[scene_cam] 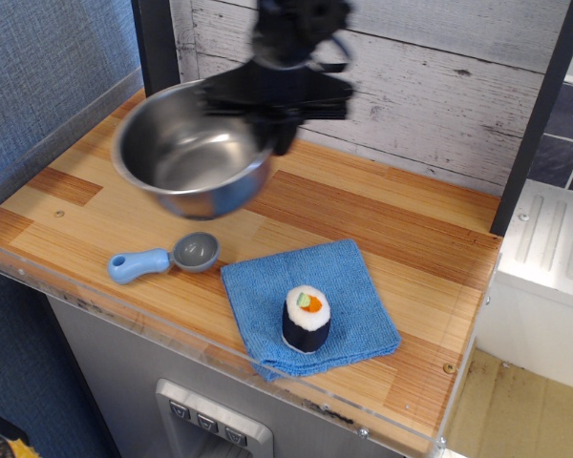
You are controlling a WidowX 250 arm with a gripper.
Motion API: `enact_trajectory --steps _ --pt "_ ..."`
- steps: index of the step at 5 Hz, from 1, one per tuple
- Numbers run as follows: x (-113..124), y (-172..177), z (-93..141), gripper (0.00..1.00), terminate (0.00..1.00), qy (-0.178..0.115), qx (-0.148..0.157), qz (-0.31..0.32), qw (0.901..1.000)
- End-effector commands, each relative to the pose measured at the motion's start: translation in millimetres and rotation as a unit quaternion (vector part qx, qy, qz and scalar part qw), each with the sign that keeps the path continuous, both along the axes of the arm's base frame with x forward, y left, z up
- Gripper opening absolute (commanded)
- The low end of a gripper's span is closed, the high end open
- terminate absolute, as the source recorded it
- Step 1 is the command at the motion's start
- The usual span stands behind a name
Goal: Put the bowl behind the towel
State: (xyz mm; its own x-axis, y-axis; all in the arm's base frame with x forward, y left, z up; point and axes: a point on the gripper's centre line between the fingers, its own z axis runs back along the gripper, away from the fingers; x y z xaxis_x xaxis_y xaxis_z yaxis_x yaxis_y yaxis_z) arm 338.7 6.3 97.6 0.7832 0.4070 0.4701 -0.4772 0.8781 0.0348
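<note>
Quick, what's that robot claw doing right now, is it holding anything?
Gripper: shut on the rim of the bowl, holding it up off the counter.

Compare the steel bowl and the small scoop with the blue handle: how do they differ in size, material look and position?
The bowl is large, shiny and all metal; the scoop is small, with a dull grey cup and a light blue handle. The bowl is lifted off the counter, held at its rim by the gripper; the scoop lies flat on the counter, left of the towel. The bowl looks blurred; the scoop is sharp. Both have a round hollow that faces up.
</note>
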Motion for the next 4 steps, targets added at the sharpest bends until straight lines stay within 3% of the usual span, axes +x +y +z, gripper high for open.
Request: enact_trajectory --steps 1,2,4 --pt "36.8 -60.4 16.3 0.0 0.0 -0.032 -0.008 -0.056 0.9979" --pt "55.2 -80.3 11.1 0.0 0.0 -0.037 -0.012 -0.073 0.9966" --pt "59.0 -89.6 -21.5 0.0 0.0 -0.004 -0.008 -0.096 0.9954"
